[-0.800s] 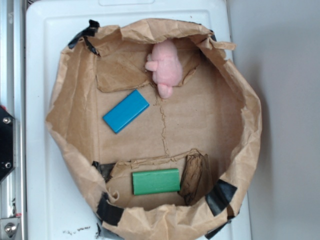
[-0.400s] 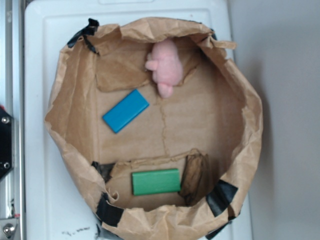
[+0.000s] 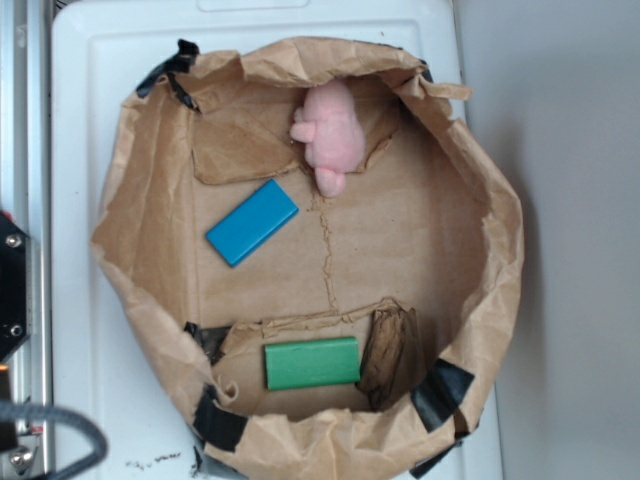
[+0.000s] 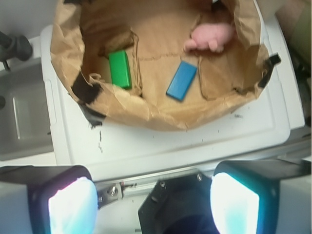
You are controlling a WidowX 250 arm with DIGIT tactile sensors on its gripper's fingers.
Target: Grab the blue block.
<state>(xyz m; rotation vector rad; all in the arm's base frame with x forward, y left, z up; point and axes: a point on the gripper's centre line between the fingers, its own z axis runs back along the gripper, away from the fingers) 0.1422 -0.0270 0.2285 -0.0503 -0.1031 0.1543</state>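
The blue block [image 3: 252, 222] lies flat and diagonal on the floor of the paper bag [image 3: 495, 270], left of centre, just near of the pink plush toy [image 3: 330, 132]. Risks, as judged: the green block [image 3: 312, 363], of like size, could be taken by mistake; the crumpled bag wall could snag a descending finger; the smooth slab could slip if pinched across its long diagonal. The gripper [image 4: 153, 202] is spread wide, empty, well outside the bag above the white surface [image 4: 195, 141]
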